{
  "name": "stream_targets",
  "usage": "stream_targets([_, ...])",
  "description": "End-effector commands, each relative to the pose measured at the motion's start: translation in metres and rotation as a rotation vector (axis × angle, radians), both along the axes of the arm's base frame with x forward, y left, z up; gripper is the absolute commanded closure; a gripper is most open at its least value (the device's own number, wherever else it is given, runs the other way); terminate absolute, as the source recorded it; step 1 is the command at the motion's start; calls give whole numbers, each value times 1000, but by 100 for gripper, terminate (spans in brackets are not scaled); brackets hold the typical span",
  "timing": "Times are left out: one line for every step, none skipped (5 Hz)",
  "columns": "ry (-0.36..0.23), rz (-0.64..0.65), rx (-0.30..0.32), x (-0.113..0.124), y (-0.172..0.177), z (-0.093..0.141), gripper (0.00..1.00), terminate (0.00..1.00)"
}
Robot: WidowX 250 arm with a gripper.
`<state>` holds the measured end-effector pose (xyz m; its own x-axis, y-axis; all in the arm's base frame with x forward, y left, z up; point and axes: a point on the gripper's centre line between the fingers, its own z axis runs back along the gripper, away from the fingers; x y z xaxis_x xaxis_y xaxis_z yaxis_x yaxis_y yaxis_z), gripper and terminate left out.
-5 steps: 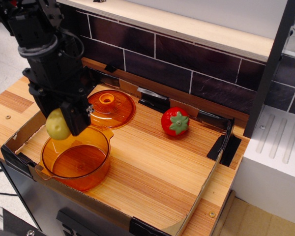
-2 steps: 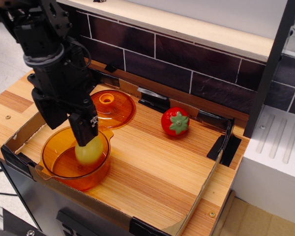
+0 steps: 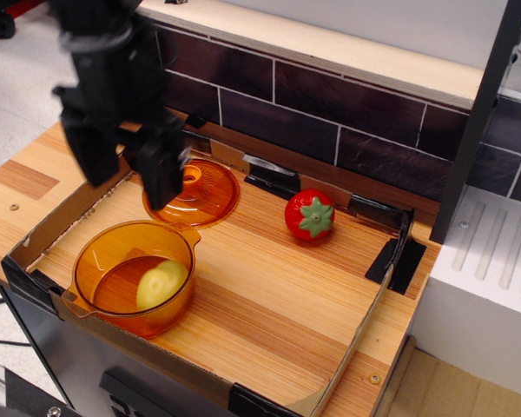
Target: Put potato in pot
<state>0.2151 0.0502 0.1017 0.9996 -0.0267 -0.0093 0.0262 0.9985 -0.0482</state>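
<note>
The yellow-green potato lies inside the translucent orange pot at the front left of the wooden board. My black gripper is open and empty. It hangs above and behind the pot, in front of the orange lid, with its two fingers spread apart. Nothing is between the fingers.
A flat orange lid with a knob lies behind the pot. A red toy tomato with green leaves stands mid-board. A cardboard rim and black corner brackets edge the board. A dark tiled wall rises behind.
The gripper lowered the potato into the pot, let it go, and has risen up and back. The potato now rests in the pot.
</note>
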Motion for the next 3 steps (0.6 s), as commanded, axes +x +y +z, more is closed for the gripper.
stream_targets([-45, 31, 3, 10, 1, 43, 0, 0])
stream_targets([-45, 31, 3, 10, 1, 43, 0, 0])
stream_targets([-45, 31, 3, 10, 1, 43, 0, 100])
